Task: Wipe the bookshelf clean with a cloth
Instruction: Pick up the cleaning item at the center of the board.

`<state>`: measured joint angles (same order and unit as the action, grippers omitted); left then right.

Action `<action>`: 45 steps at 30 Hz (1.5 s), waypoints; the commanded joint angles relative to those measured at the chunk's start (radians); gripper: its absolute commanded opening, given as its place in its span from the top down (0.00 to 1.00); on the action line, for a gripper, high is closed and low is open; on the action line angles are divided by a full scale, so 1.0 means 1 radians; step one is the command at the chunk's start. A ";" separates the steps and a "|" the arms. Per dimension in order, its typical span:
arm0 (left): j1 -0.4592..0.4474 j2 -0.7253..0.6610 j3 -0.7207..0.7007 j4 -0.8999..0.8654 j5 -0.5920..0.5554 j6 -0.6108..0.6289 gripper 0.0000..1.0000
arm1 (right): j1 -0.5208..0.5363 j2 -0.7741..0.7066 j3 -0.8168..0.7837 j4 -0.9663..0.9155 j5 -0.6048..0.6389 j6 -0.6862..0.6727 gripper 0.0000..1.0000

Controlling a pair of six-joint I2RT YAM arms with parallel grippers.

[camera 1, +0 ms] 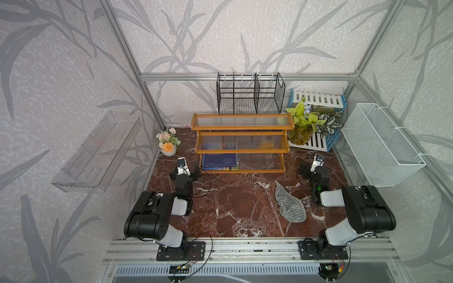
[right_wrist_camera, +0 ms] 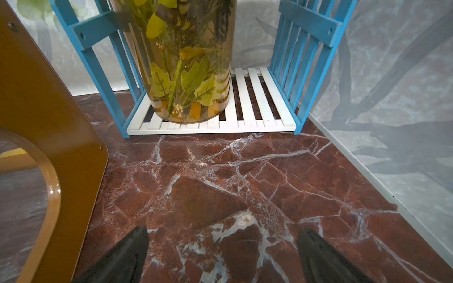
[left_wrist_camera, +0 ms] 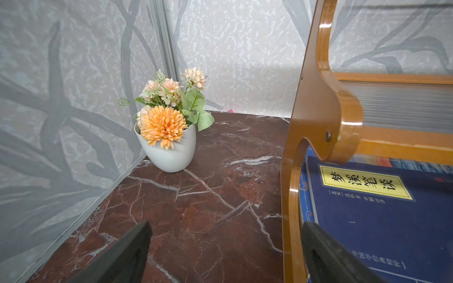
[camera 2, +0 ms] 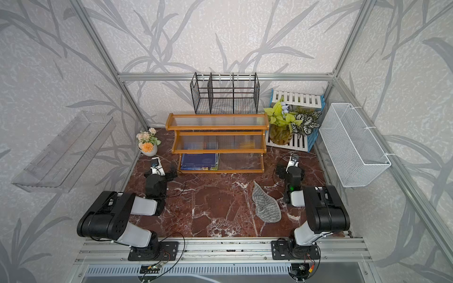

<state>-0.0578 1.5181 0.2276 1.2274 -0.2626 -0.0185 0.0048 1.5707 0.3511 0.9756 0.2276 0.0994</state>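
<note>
The orange-brown wooden three-tier bookshelf [camera 1: 241,127] is flanked by the left gripper [left_wrist_camera: 226,224] and right gripper [right_wrist_camera: 222,230], both spread wide and empty; the grey striped knitted cloth [camera 1: 290,204] is seen untouched.

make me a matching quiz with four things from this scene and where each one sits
Things:
1. cloth
2. blue book
3. white flower pot
4. glass vase

Places:
A. on the blue and white slatted stand
B. on the tabletop, left of the bookshelf
C. on the bookshelf's bottom tier
D. flat on the tabletop, in front of the bookshelf

Pairs: 1-D, 2-C, 3-B, 4-A
</note>
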 commanded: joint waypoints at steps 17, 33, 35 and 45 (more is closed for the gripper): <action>0.001 0.003 0.010 0.012 0.000 0.002 0.00 | 0.002 0.008 0.001 0.028 0.012 -0.007 0.01; -0.001 -0.238 0.116 -0.450 -0.033 -0.079 0.00 | 0.001 -0.321 0.133 -0.562 -0.052 0.065 0.01; -0.003 -0.302 0.136 -0.578 -0.049 -0.126 0.00 | 0.007 -0.383 0.185 -0.730 -0.071 0.128 0.01; -0.020 -0.465 0.157 -0.902 0.130 -0.353 0.00 | 0.251 -0.548 0.306 -1.340 -0.127 0.398 0.01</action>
<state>-0.0677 1.0798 0.3714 0.4549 -0.2222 -0.2733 0.1642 1.0485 0.6323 -0.0849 0.1089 0.3912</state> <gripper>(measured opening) 0.999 0.990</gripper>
